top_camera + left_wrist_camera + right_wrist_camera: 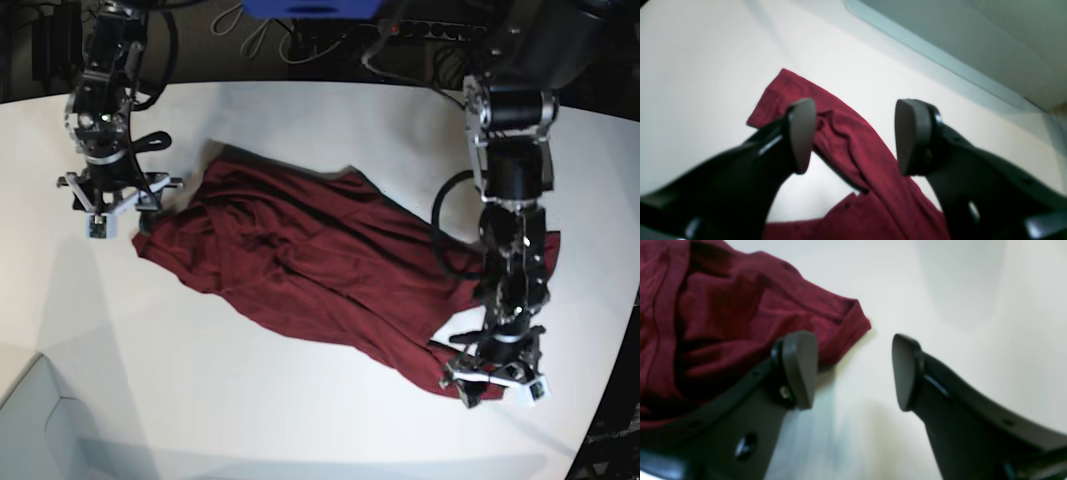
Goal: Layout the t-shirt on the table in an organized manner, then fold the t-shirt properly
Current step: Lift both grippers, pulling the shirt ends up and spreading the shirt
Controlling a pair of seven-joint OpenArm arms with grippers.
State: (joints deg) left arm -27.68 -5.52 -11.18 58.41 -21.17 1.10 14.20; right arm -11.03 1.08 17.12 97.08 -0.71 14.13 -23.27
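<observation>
Base view: t-shirt [320, 270] rumpled on table [300, 120], left claw [497, 382] and right claw [117, 208] both spread, empty.

In the left wrist view the t-shirt [853, 146] runs off the bottom edge, and the left gripper [855, 136] covers part of the sleeve behind its left finger; the far strip beyond the table [700, 66] is blurred. In the right wrist view the shirt is cut by the left and top edges, and the right gripper [853, 371] hides its near folds. In the base view the table's near right corner leaves the frame, and the left arm [510, 170] masks the shirt's right end.
</observation>
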